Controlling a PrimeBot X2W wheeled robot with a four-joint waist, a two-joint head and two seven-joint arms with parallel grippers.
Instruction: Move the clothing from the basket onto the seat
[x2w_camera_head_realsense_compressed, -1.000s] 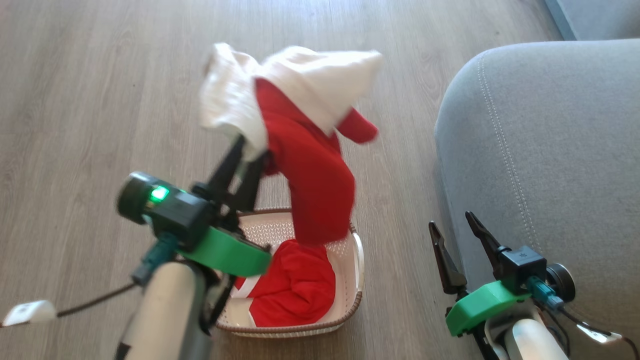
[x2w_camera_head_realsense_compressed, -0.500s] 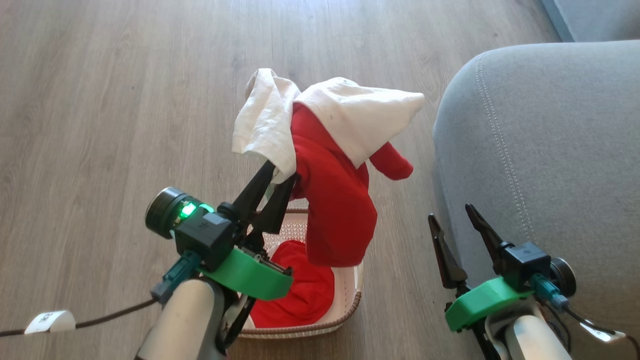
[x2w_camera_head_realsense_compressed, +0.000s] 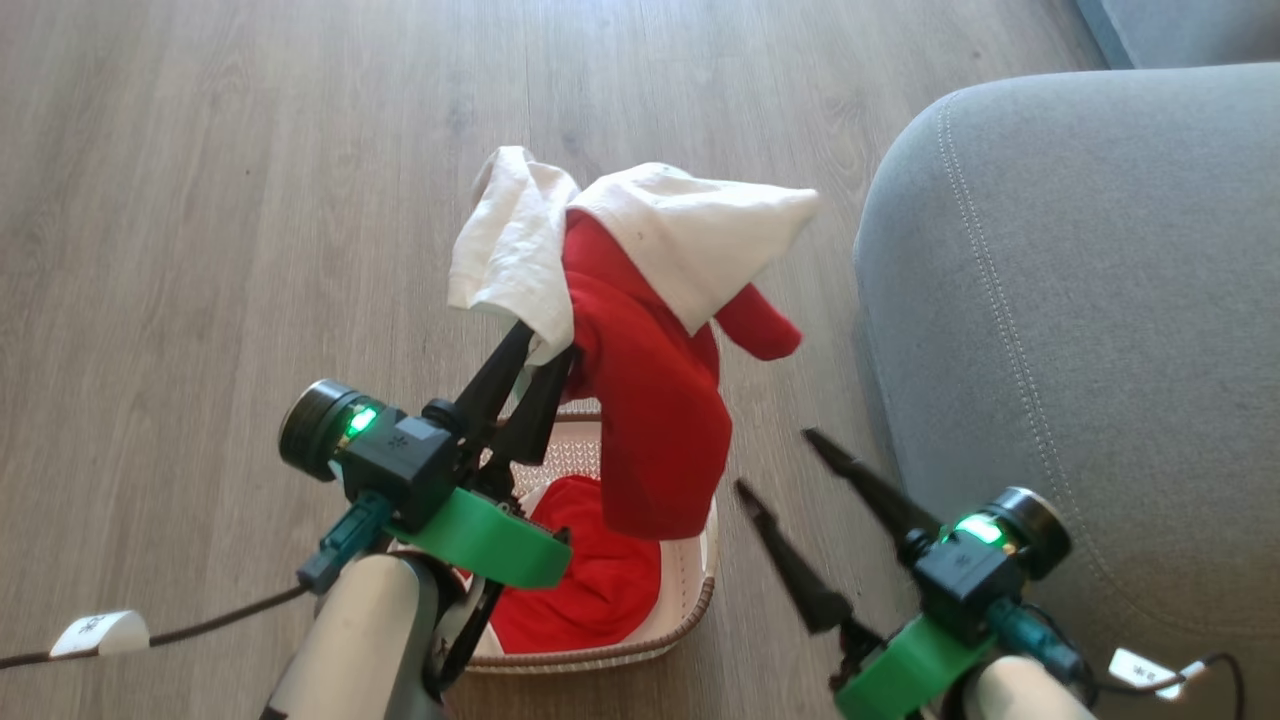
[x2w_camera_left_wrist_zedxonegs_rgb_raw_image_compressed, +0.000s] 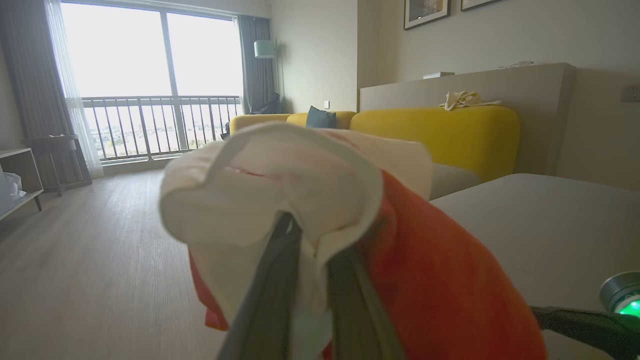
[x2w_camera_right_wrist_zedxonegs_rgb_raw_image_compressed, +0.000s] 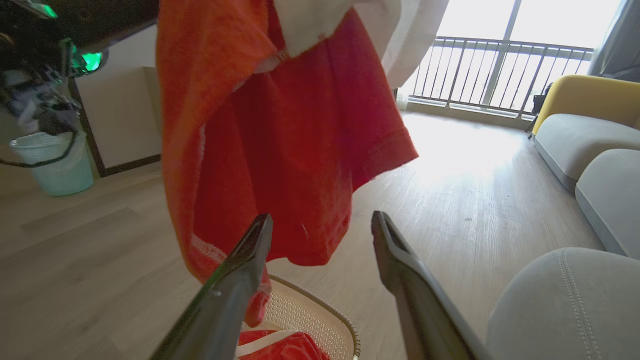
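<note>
**Red-and-white garment lifted over basket, left claw gripping**

Red-and-white garment (x2w_camera_head_realsense_compressed: 650, 420): hangs in the air above the basket (x2w_camera_head_realsense_compressed: 625, 655), pinched at its white upper part. The white fabric bunches over and beyond the fingertips. The red body drapes down on the right side of the grip, its hem over the far half of the basket. In the right wrist view one red corner dips to about rim level; contact with the basket cannot be resolved.

Red garment (x2w_camera_head_realsense_compressed: 590, 580): lies crumpled on the basket's floor, with a white strip showing along one edge in the right wrist view.

Basket: stands on the wooden floor (x2w_camera_head_realsense_compressed: 250, 200), near the robot, between the two arms. It is left of the seat (x2w_camera_head_realsense_compressed: 1080, 300) and apart from it.

Seat: grey cushion at the right, rounded corner turned toward the basket, with a line of light stitching following the edge.

Left claw (x2w_camera_head_realsense_compressed: 545, 345): narrow, closed on the white fabric of the raised garment.

Right claw (x2w_camera_head_realsense_compressed: 773, 460): wide, nothing between the fingers. It hovers low between basket and seat, pointing far-left toward the hanging red fabric and clear of it.

Surroundings: a yellow sofa (x2w_camera_left_wrist_zedxonegs_rgb_raw_image_compressed: 450, 135) stands beyond the seat in the left wrist view. A pale green bin (x2w_camera_right_wrist_zedxonegs_rgb_raw_image_compressed: 57, 162) stands on the floor in the right wrist view.
</note>
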